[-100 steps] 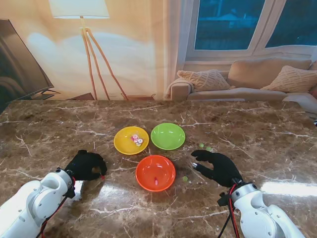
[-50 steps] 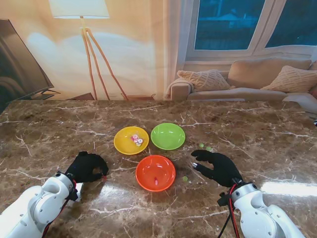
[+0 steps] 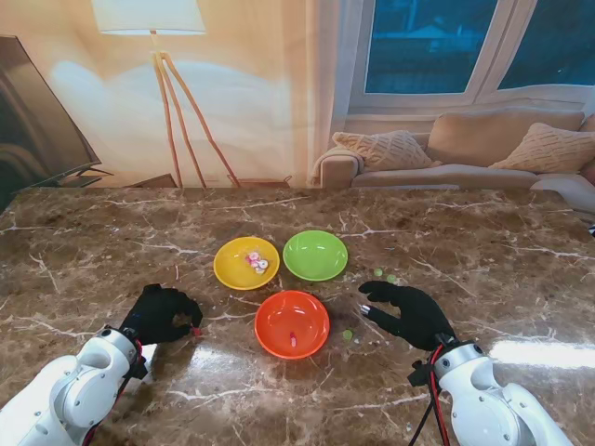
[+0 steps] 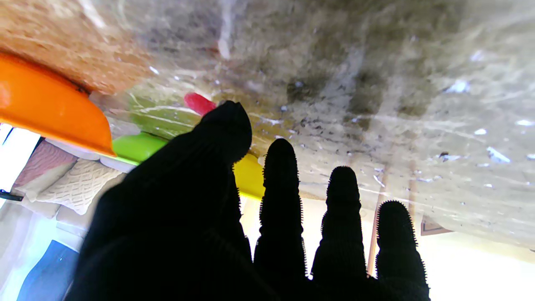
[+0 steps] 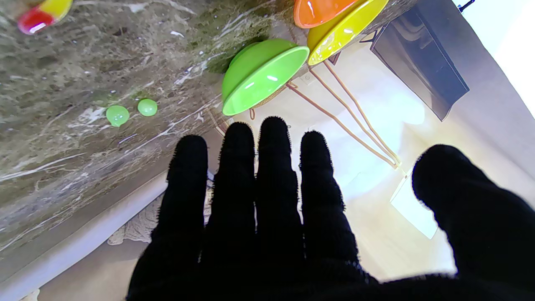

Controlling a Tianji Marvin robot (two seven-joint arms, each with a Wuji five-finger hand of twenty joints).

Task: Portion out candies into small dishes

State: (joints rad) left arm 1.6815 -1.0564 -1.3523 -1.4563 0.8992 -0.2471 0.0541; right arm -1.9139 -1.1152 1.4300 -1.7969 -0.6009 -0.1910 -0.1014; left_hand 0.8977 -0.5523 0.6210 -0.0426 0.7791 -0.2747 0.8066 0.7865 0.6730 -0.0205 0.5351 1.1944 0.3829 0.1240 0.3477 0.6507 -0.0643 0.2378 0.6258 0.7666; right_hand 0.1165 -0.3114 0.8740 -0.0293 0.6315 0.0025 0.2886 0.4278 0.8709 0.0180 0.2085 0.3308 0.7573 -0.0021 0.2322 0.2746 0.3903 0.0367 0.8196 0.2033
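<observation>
Three small dishes stand mid-table: a yellow dish (image 3: 232, 271) holding a few pink and white candies (image 3: 256, 261), a green dish (image 3: 315, 255), and nearest me an orange dish (image 3: 292, 316) with one candy (image 3: 294, 341). My left hand (image 3: 163, 313) rests on the table left of the orange dish, fingers apart, holding nothing. A red candy (image 3: 195, 329) lies on the marble at its thumb tip (image 4: 228, 125), and shows as the red candy (image 4: 198, 103) in the left wrist view. My right hand (image 3: 404, 313) hovers open to the right of the orange dish.
Two green candies (image 3: 377, 272) (image 3: 391, 278) lie on the table beyond my right hand and appear as green candies (image 5: 117, 115) (image 5: 147, 107) in the right wrist view. Another small candy (image 3: 347, 334) lies between the orange dish and my right hand.
My left arm has shifted a little to the right, toward the orange dish, with the thumb staying by the red candy. The right hand and the dishes have not moved.
</observation>
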